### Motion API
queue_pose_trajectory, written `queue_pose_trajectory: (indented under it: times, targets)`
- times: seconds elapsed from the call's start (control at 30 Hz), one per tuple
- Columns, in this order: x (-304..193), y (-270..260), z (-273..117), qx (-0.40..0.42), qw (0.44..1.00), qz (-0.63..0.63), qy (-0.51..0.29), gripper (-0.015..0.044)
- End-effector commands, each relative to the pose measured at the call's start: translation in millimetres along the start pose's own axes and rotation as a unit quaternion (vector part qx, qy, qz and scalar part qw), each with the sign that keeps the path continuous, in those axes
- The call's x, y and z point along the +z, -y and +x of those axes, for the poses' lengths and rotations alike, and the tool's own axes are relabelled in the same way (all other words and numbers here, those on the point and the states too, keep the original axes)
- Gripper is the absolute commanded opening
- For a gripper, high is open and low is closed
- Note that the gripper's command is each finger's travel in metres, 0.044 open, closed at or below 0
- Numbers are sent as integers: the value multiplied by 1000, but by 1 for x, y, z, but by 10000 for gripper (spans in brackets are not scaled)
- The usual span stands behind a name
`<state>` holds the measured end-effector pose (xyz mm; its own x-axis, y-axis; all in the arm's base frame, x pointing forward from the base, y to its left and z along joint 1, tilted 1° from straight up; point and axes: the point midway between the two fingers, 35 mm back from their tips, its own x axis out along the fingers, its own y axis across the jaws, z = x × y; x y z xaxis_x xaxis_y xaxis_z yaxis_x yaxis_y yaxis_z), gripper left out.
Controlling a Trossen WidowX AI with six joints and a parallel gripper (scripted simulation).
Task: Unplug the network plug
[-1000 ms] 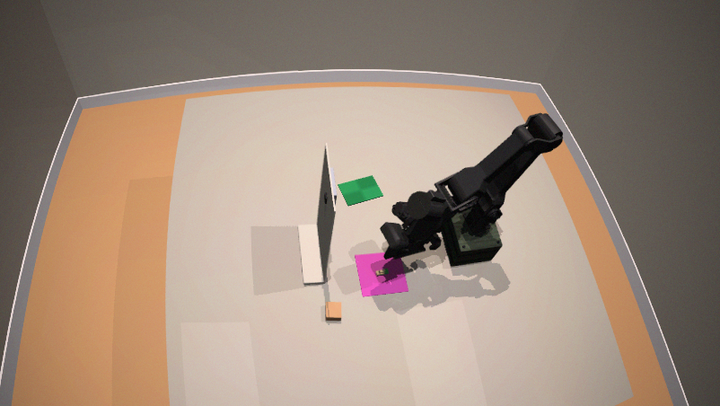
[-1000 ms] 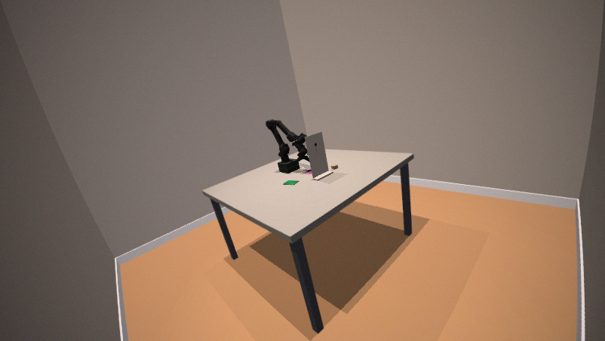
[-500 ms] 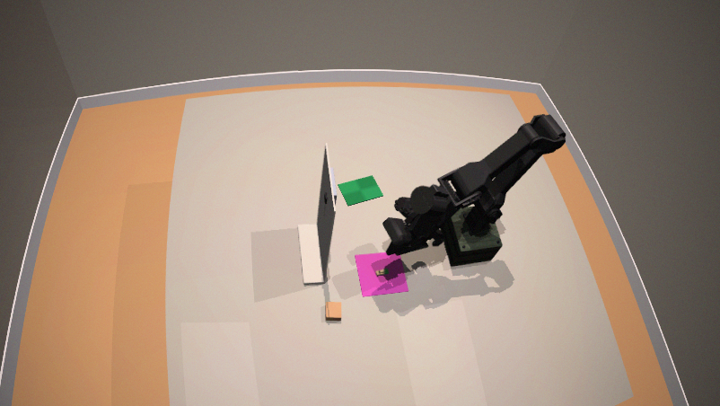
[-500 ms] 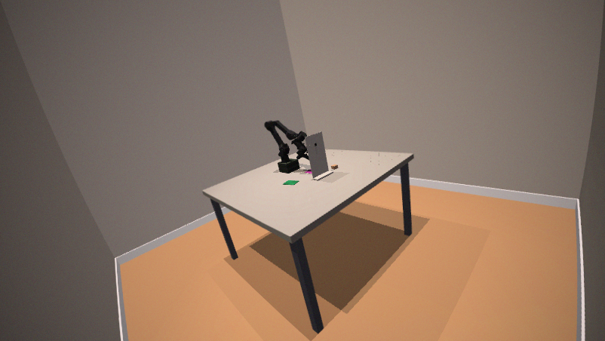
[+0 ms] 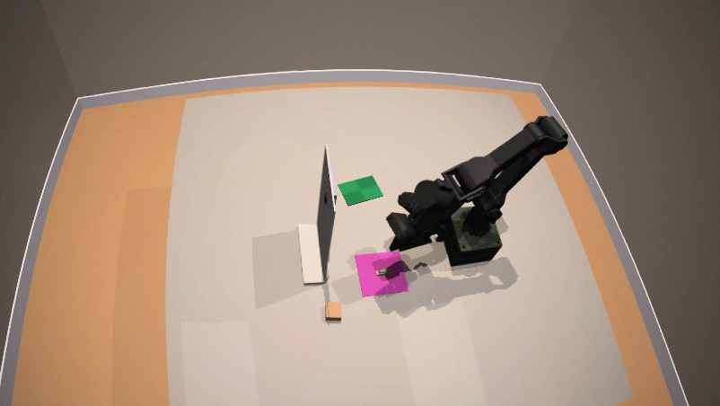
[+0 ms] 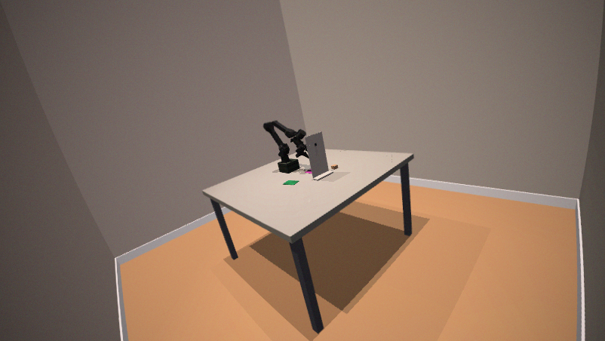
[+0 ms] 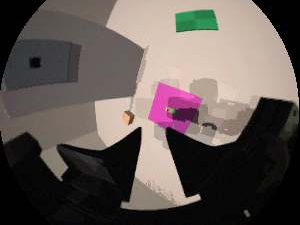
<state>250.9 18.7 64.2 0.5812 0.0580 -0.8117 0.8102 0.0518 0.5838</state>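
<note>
The small plug (image 5: 381, 272) (image 7: 170, 110), pale with a green end, lies on the magenta square (image 5: 370, 287) (image 7: 162, 94), near its middle and partly in the arm's shadow. Its tab is too small to make out. The upright panel (image 5: 326, 242) (image 6: 320, 163) (image 7: 112, 56) stands beside the square; the dark socket opening (image 7: 34, 62) shows empty in the wrist view. My gripper (image 5: 399, 246) (image 6: 303, 155) (image 7: 153, 130) is open with a modest gap and nothing between its fingertips. It hangs above the table, clear of the plug, on the arm base's side of it.
A green square (image 5: 360, 190) (image 6: 290, 182) (image 7: 196, 21) lies beyond the magenta one. An orange block (image 5: 333, 311) (image 6: 334, 167) (image 7: 128, 117) sits near the panel's end. The panel's white foot (image 5: 310, 257) (image 6: 323, 176) extends on its far side. A dark curved patch (image 5: 420, 265) (image 7: 209, 126) lies beside the magenta square.
</note>
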Motion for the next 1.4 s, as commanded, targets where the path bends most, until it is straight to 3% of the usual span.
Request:
queue_pose_trajectory:
  times: [0.0, 1.2, 1.37]
  targets:
    - [-1, -3, -6, 2, 1000, -2, -2, 156]
    - [0, -61, -92, 2, 1000, -2, -2, 156]
    - [0, -61, -92, 2, 1000, -2, -2, 287]
